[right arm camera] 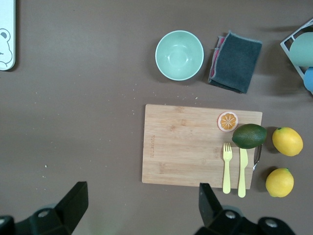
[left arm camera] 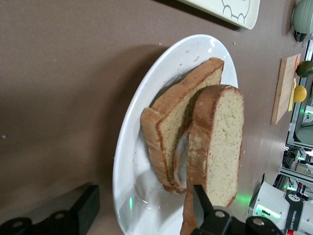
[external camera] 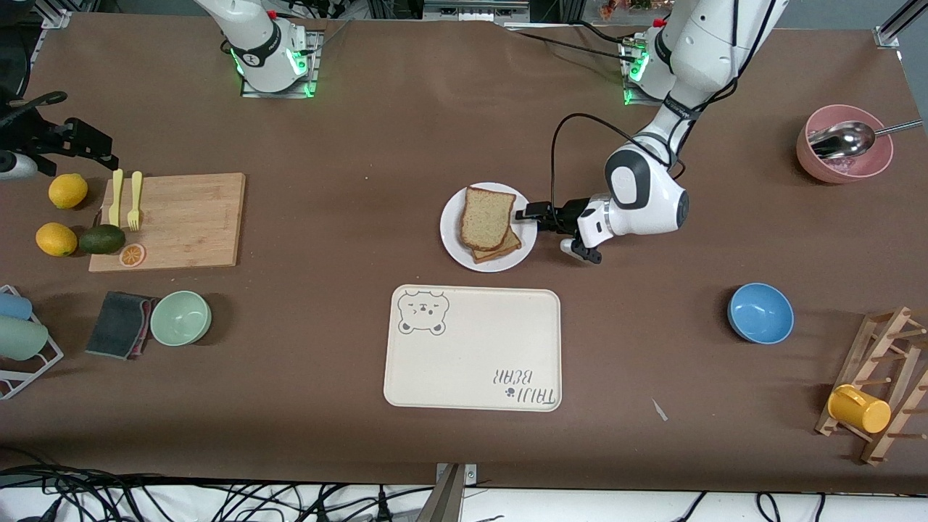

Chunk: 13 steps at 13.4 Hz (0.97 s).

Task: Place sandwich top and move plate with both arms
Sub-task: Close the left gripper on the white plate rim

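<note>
The sandwich top lies askew on a lower bread slice, with something white between them. Both rest on the white plate in the middle of the table. My left gripper is low at the plate's edge toward the left arm's end, open. One finger is over the plate next to the bread, the other outside the rim above the table. My right gripper waits open and empty, high over bare table beside the cutting board.
A cream bear-print tray lies nearer the camera than the plate. A blue bowl, a pink bowl with a spoon and a wooden rack with a yellow mug stand toward the left arm's end. Cutting board, fruit, green bowl toward the right arm's.
</note>
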{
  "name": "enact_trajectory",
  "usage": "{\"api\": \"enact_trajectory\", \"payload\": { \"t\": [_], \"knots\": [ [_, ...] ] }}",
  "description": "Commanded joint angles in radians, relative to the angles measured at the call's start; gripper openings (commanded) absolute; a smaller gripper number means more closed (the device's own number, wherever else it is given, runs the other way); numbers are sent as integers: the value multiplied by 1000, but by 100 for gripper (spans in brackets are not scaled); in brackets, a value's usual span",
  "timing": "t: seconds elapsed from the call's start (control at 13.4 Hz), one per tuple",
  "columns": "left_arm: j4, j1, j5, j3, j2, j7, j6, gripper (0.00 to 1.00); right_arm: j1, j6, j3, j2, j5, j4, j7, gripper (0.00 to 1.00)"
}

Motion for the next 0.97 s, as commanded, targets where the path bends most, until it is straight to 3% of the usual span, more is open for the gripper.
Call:
{"api": "enact_trajectory", "payload": {
  "t": [0.0,0.3,0.9],
  "knots": [
    [-4,-12,-48,3,6,53,12,76,0,-18,0,24,-7,34,-12,100],
    [-4,-12,-51,8,18,107,12,48,-3,-8,-1,50,-10,41,-12,100],
    [-4,-13,-51,8,28,104,12,23,-3,-18,-3,61,-7,47,-14,100]
  ]
}}
